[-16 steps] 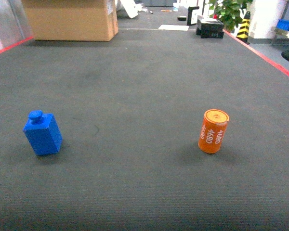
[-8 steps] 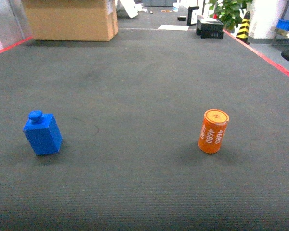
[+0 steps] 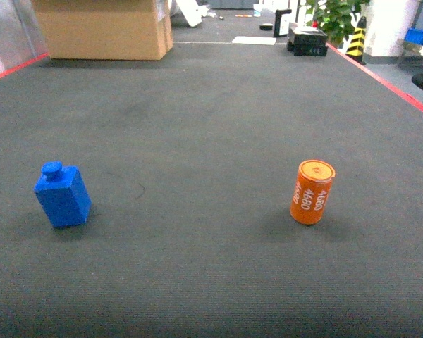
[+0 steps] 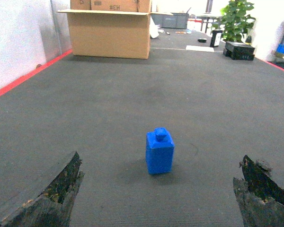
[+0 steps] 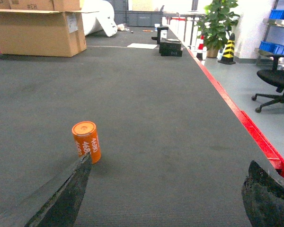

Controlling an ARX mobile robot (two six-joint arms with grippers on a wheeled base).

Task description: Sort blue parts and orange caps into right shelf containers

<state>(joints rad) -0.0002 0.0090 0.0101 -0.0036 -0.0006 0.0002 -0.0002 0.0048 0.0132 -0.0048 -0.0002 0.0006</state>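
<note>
A blue part (image 3: 63,195), a bright blue block with a round knob on top, stands on the dark grey floor mat at the left of the head view. An orange cap (image 3: 312,191), a small cylinder printed 4680, stands upright at the right. Neither gripper shows in the head view. In the left wrist view my left gripper (image 4: 160,184) is open, with the blue part (image 4: 159,153) ahead and centred between its fingers, not touched. My right gripper (image 5: 169,163) is open; the orange cap (image 5: 86,141) stands just beyond its left fingertip (image 5: 80,172).
A large cardboard box (image 3: 102,28) stands at the far left of the mat. Red tape (image 3: 388,81) edges the mat. Black cases (image 3: 309,41), a potted plant (image 3: 335,17), an office chair (image 5: 277,82) and blue crates (image 5: 277,47) on a rack are at the far right.
</note>
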